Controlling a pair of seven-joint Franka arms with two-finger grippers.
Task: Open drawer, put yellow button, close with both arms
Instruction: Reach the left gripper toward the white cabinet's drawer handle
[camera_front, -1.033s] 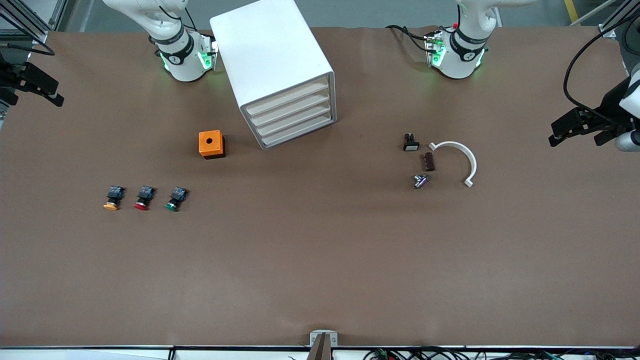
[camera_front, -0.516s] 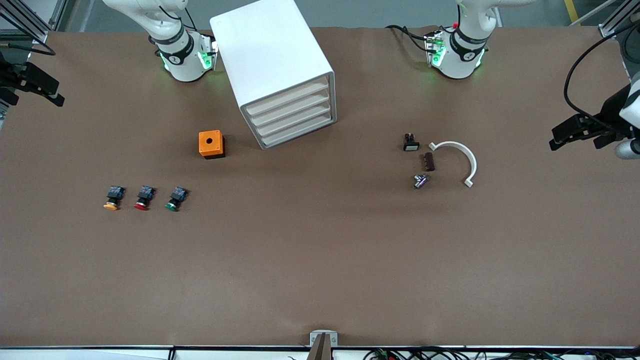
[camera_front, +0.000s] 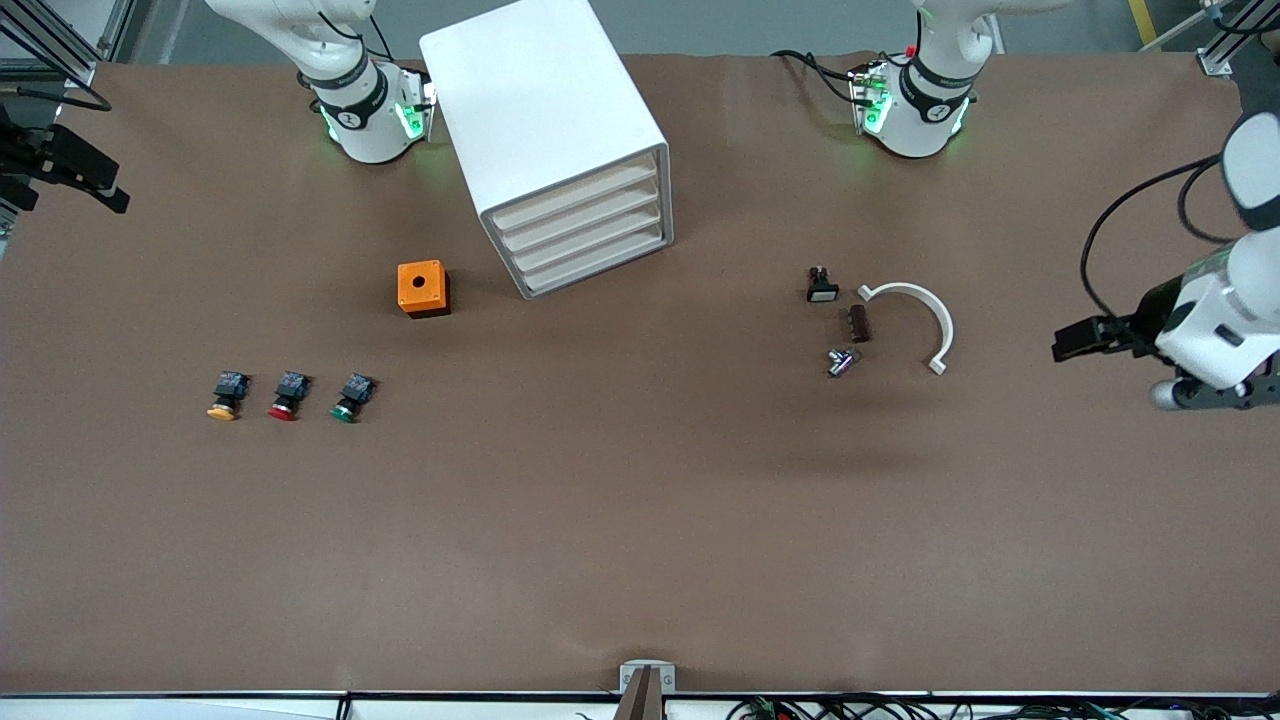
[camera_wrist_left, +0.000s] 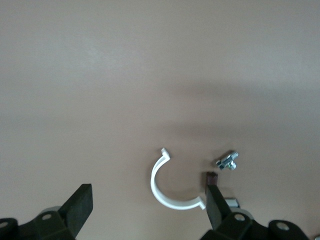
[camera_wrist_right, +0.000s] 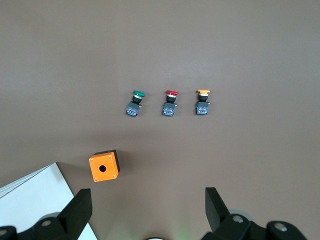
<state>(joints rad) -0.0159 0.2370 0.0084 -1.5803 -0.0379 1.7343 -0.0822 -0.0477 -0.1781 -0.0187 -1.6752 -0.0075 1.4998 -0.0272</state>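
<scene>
1. From the high front camera: the white cabinet (camera_front: 548, 140) stands between the two arm bases, and its top drawer (camera_front: 575, 192) is flush with the three under it, fully shut. Nothing of the job is done yet.
2. Same view: the yellow button (camera_front: 225, 397) lies on the brown table (camera_front: 640, 520) toward the right arm's end, well apart from the cabinet and nearer the front camera than it. Just beside it lies the red button (camera_front: 287, 396), then the green button (camera_front: 351, 397), all three in a row. An orange box (camera_front: 422, 288) sits between that row and the cabinet.
3. Still the front view: the left gripper (camera_front: 1075, 340) hangs over bare table at the left arm's end, holding nothing. Near it lie a white curved clip (camera_front: 915, 322) and a few small parts. The right gripper (camera_front: 85, 180) hangs at the table's edge by the right arm's end, far from the buttons.
4. Left wrist view: the left gripper (camera_wrist_left: 147, 207) has its fingers spread wide and empty, looking down on the white curved clip (camera_wrist_left: 167, 187) and a small metal part (camera_wrist_left: 227, 160).
5. Right wrist view: the right gripper (camera_wrist_right: 147, 210) is spread wide too, nothing in it. Below it are the yellow button (camera_wrist_right: 202, 102), the red button (camera_wrist_right: 170, 103), the green button (camera_wrist_right: 135, 103), the orange box (camera_wrist_right: 104, 166) and a corner of the cabinet (camera_wrist_right: 40, 200).
6. My read: everything is left, meaning pulling the drawer open, picking up the button, dropping it in, then pushing the drawer shut with both arms.
</scene>
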